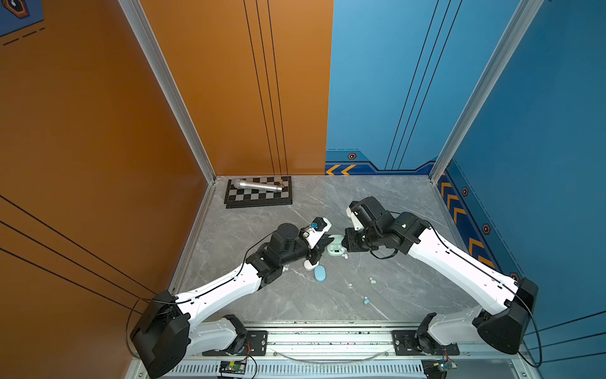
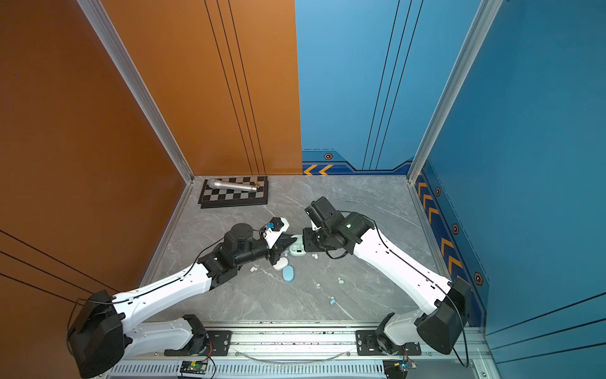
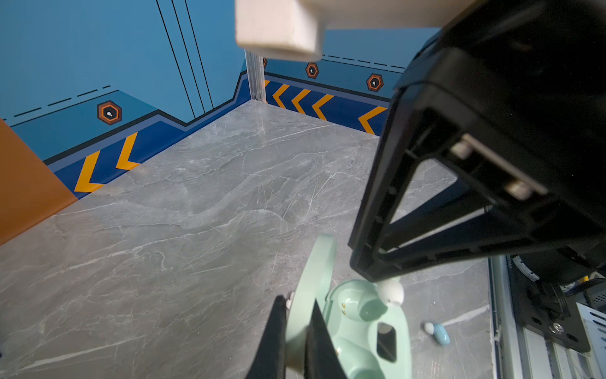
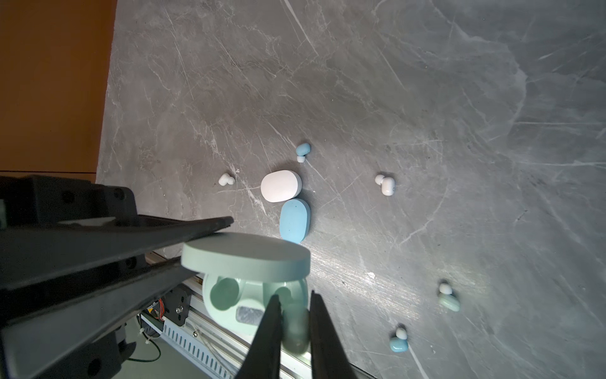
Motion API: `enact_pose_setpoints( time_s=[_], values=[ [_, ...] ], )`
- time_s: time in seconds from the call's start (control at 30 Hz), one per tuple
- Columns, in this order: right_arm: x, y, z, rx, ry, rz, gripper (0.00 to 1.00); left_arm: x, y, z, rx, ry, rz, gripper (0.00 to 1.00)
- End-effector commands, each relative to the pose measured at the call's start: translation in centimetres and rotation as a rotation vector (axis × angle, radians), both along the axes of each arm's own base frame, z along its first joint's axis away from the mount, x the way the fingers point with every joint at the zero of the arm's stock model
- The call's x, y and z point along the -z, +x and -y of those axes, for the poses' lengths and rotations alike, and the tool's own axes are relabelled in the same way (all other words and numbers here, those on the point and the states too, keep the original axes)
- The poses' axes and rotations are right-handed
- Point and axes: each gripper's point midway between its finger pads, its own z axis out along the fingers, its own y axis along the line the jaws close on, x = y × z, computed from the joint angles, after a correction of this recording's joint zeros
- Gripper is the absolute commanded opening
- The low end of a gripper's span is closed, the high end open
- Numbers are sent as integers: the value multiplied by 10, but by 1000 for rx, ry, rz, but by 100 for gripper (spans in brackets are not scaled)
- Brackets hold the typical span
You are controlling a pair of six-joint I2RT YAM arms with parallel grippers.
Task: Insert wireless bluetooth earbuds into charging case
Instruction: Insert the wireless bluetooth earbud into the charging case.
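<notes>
The mint green charging case is held open in the air above mid-table between both arms. My left gripper is shut on its raised lid. My right gripper is shut on a mint earbud, held just over a socket of the case base. That bud's white tip shows under the right gripper in the left wrist view. Loose earbuds lie around: blue ones, white ones and a mint one.
A shut white case and a shut blue case lie touching, just nearer the front than the mint case. A chessboard with a silver microphone sits in the far left corner. Walls enclose three sides.
</notes>
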Motion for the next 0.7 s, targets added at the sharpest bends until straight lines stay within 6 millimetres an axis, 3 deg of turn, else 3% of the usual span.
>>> enact_pose_setpoints(
  time_s=[0.0,0.67],
  values=[
    [-4,-4,2,-26,-29,10,16,-22,-4,9,40,-46,38,0],
    [-2,-2,6,-37,-79,34,21,-28,-4,10,37,-62,36,0]
  ],
)
